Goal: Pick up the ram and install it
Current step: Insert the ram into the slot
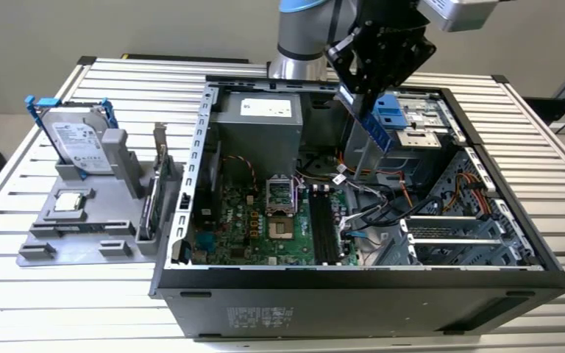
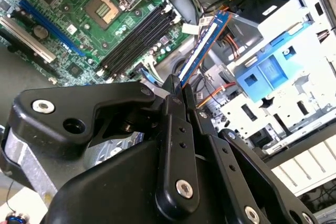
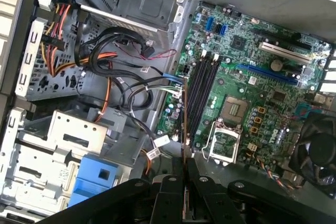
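Right, counts first: you've got one ram [image 2: 206, 44] stick, one gripper [image 2: 185, 97], one open PC case [image 1: 361, 268] and one grey parts fixture [image 1: 76, 235]. On the motherboard [image 3: 265, 90] I count four black memory slots [image 3: 202, 95] and one CPU socket [image 3: 233, 111] with its retention frame swung open. Arm [image 1: 302, 29] is over the case, gripper pointing down into it, fingers pinched tight on the ram near its middle. The rest of the stick juts out on both sides of the fingertips. Ram is in the air, clear of the slots, which lie below the gripper, just beside the stick's line in the first wrist view. Case under the gripper holds the motherboard, a power supply [image 1: 258, 118], a drive cage [image 3: 58, 145] with a blue latch [image 3: 94, 179], and loose cable bundles [image 3: 121, 72]. Fixture, well off toward the exterior view's left of the gripper, holds one hard drive [image 1: 71, 140] in a blue frame, one CPU chip [image 1: 70, 202] and one expansion card [image 1: 155, 191] on edge.
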You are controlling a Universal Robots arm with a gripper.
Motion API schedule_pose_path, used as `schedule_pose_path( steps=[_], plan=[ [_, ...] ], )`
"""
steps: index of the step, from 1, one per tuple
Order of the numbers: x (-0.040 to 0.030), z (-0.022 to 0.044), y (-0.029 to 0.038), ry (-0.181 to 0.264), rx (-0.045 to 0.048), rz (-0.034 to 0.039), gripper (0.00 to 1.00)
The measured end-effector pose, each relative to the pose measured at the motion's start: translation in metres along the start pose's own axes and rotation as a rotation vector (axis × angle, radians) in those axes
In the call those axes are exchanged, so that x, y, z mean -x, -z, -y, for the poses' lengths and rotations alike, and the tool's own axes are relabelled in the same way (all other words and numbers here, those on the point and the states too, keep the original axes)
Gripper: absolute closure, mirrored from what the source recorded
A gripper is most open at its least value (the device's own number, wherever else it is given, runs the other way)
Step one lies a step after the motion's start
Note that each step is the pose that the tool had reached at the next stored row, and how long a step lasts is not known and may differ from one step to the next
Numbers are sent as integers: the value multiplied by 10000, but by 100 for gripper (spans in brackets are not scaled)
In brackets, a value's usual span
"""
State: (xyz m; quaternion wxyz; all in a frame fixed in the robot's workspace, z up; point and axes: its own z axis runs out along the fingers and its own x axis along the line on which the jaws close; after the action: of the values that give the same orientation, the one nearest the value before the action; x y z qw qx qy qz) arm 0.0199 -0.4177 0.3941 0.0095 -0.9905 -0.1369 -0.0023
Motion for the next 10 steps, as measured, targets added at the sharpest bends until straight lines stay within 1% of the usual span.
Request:
schedule_pose_path(
  steps=[7, 10],
  plan=[
    [0, 0, 0, -538, 4, -10, 100],
    [0, 0, 0, -674, 5, -12, 100]
  ],
)
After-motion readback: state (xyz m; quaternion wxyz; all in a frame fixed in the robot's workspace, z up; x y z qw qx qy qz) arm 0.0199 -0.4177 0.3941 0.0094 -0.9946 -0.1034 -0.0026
